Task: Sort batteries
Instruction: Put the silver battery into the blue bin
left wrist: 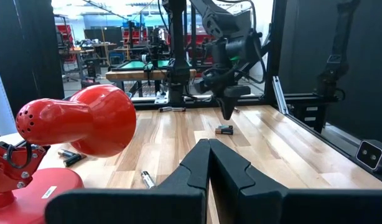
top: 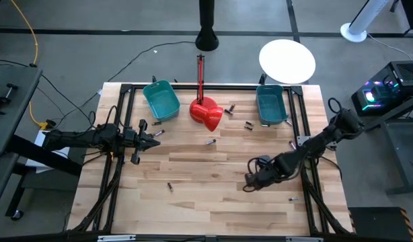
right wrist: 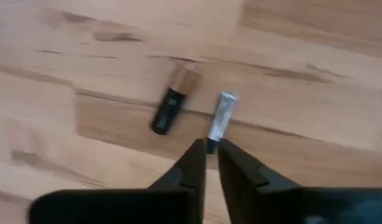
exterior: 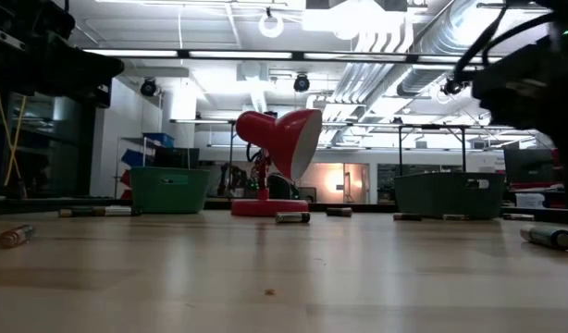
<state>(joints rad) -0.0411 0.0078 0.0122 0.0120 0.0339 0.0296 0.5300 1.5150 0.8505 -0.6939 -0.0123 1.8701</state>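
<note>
Small batteries lie scattered on the wooden table, among them one mid-table (top: 211, 142) and one toward the near edge (top: 170, 187). My right gripper (top: 249, 181) (right wrist: 208, 149) points down at two cells, a dark one with a copper end (right wrist: 172, 104) and a silver one (right wrist: 220, 116). Its fingers are open by a narrow gap, on either side of the silver cell's near end. My left gripper (top: 157, 140) (left wrist: 208, 144) is shut and empty. It hovers near the left teal bin (top: 161, 99). My right gripper comes from above, its fingertips (right wrist: 196, 152) on either side of the silver battery's near end (right wrist: 211, 142). The battery lies flat on the table. I cannot tell whether the fingers touch it.
A red desk lamp (top: 206, 113) lies between the left bin and the right teal bin (top: 271, 104) at the far side. More batteries lie near the right bin (top: 248, 125) and by the right rail (top: 294, 199). Black frame rails run along the table's edges.
</note>
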